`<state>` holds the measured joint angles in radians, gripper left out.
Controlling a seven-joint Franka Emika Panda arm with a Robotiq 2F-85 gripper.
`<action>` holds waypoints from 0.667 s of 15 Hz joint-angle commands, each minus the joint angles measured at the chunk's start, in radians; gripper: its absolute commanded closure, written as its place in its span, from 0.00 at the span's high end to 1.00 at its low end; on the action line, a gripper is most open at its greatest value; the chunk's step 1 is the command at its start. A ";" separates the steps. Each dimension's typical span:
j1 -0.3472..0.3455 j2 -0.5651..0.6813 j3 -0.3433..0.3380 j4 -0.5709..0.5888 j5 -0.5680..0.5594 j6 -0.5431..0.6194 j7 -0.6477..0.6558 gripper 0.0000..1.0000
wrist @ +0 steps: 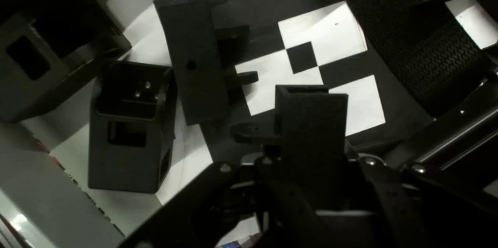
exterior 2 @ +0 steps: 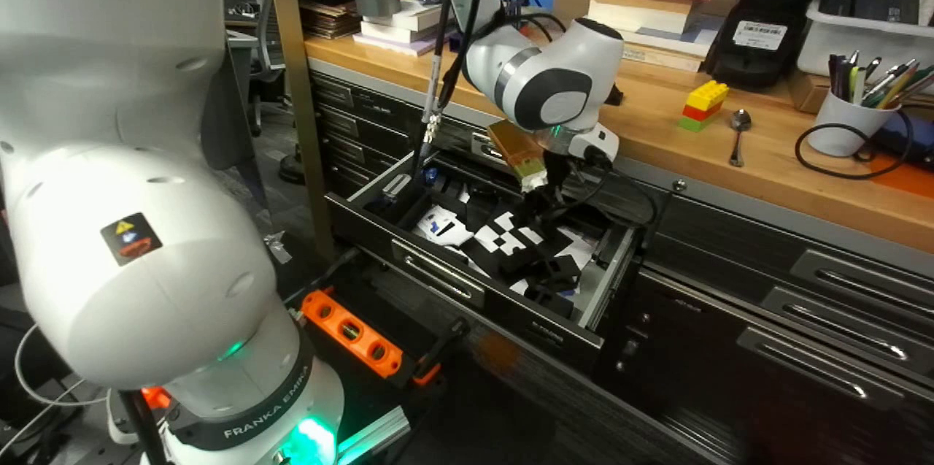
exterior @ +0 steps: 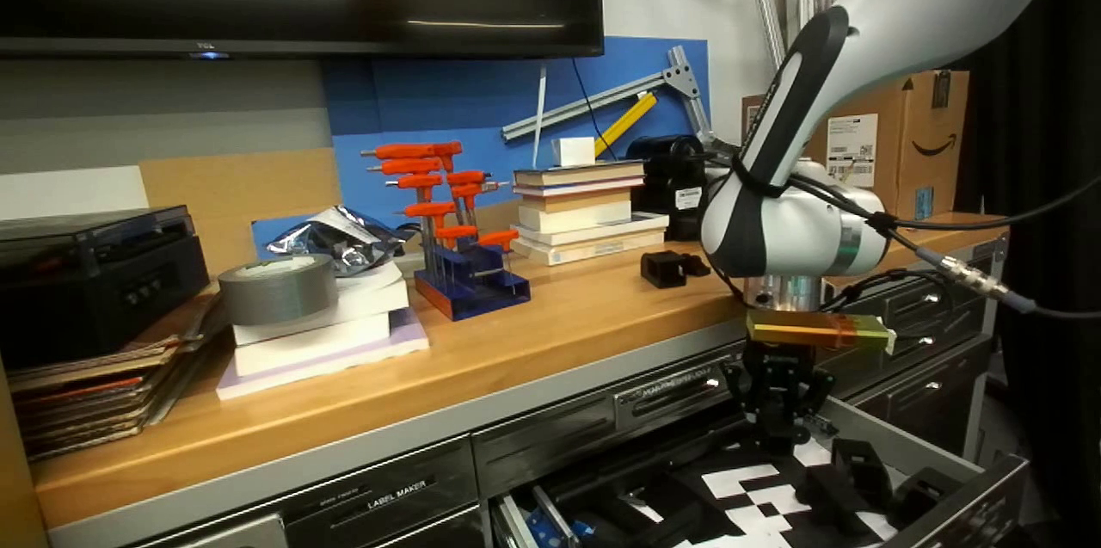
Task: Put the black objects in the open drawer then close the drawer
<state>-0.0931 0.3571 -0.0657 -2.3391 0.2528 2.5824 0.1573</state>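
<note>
A black piece (wrist: 313,125) is clamped between the fingers of the claw (exterior: 781,419), which points down over the open drawer (exterior 2: 518,315). Whether that piece touches the black-and-white lining (exterior: 761,496) is hard to say, with so many dark shapes overlapping there. In the wrist view, three more pieces lie in the drawer to the left of the held one: a flat bar (wrist: 192,96) with two prongs, a boxy hollow piece (wrist: 124,162) just beside it, and another hollow piece (wrist: 23,100) leftmost.

One further dark piece (exterior: 664,269) sits on the desk (exterior: 593,303), on the near side of a book stack (exterior: 585,212). In an exterior view, a blue rack (exterior: 482,294) of orange-handled tools (exterior: 430,210) stands left of that stack, and farther left a tape roll (exterior: 279,294) rests on a lower pile of books (exterior: 344,333). A tall black device (exterior: 684,221) stands right of the stack. In an exterior view, toy blocks (exterior 2: 704,106), a spoon (exterior 2: 737,133) and a white cup (exterior 2: 839,125) of pens (exterior 2: 872,78) follow toward the right.
</note>
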 commanded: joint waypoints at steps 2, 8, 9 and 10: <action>-0.019 0.052 0.012 0.038 0.056 0.024 0.007 0.26; -0.028 0.072 0.021 0.057 0.112 0.022 0.008 0.80; -0.030 0.071 0.023 0.056 0.121 0.024 0.007 0.86; -0.028 0.067 0.022 0.054 0.123 0.023 0.010 0.93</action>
<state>-0.1057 0.4106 -0.0594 -2.3055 0.3458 2.5908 0.1596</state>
